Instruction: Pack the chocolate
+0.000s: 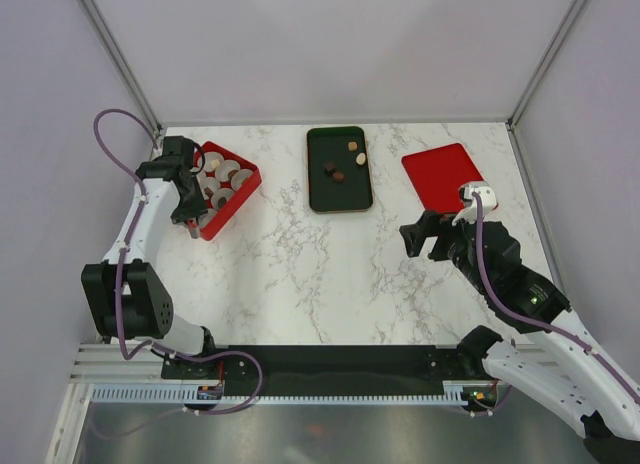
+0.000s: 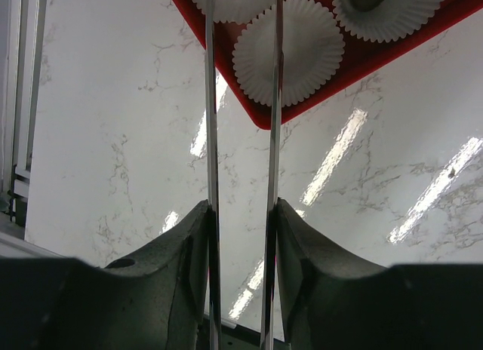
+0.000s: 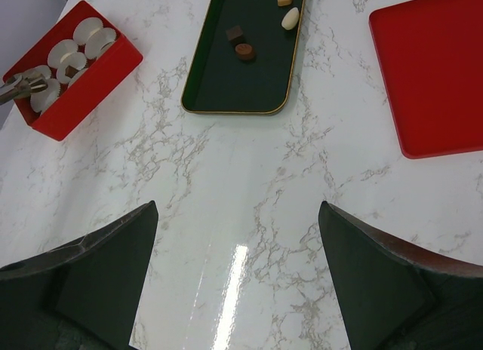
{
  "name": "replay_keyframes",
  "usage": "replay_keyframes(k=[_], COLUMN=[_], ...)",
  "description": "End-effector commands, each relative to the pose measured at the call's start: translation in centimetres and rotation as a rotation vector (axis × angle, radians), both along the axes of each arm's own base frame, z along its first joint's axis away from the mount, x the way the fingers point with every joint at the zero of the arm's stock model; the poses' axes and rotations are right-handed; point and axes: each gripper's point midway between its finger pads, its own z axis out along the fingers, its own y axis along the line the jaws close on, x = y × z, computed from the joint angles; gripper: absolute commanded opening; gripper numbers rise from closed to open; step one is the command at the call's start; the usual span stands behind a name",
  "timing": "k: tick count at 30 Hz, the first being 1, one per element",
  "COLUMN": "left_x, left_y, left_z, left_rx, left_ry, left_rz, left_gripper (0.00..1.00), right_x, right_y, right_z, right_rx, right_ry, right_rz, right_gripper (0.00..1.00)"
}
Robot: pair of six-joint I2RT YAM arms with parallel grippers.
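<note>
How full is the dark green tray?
Nearly empty: the green tray holds four chocolates from its middle to its right side, two dark brown, one tan, one cream; the rest is bare.

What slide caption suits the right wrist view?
Open right gripper hovers over the marble table, facing a green tray holding four chocolates.

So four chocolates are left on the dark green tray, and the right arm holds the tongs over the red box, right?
No: the left gripper holds the tongs over the red box, as the left wrist view shows. Four chocolates on the dark green tray is correct.
</note>
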Motion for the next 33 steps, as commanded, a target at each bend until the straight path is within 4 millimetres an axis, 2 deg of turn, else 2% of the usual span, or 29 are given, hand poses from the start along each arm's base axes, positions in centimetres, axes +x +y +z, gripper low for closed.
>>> replay_keyframes(k=[1,13,19,23,29,32,33], left_x=[1.5,1.9,2.2,2.2,2.9,3.5,3.7], left_y=[0.8,1.2,1.2,1.3,0.5,-1.2,-3.2], left_z=[0.8,0.1,0.9,2.5,7.0,9.0,9.4], left_rx=[0.029,0.043,0.051,0.054,0.035,-0.027,-0.054], left_ry=[-0.058,-0.037,-0.057,-0.101,-0.214,-0.278,-0.29], left_rz=[0.036,0.044,0.038,0.037,0.001,-0.052,-0.114], left_gripper=[0.43,0.48,0.5,0.5,0.5,0.5,0.5], right_x=[0.2,0.0,-0.1,-0.2,-0.3,-0.3,-0.3], right_y=[-0.1,-0.3,-0.4,-0.3,-0.5,-0.7,-0.7], right_z=[1.0,1.4,1.4,1.5,2.3,2.5,2.4], right_rx=[0.018,0.019,0.025,0.029,0.023,0.02,0.015], right_ry=[-0.033,-0.038,-0.037,-0.032,-0.039,-0.038,-0.035], right_rz=[-0.007,-0.013,-0.017,-0.011,-0.012,-0.017,-0.018], right_gripper=[0.96,0.96,0.96,0.96,0.96,0.96,0.96])
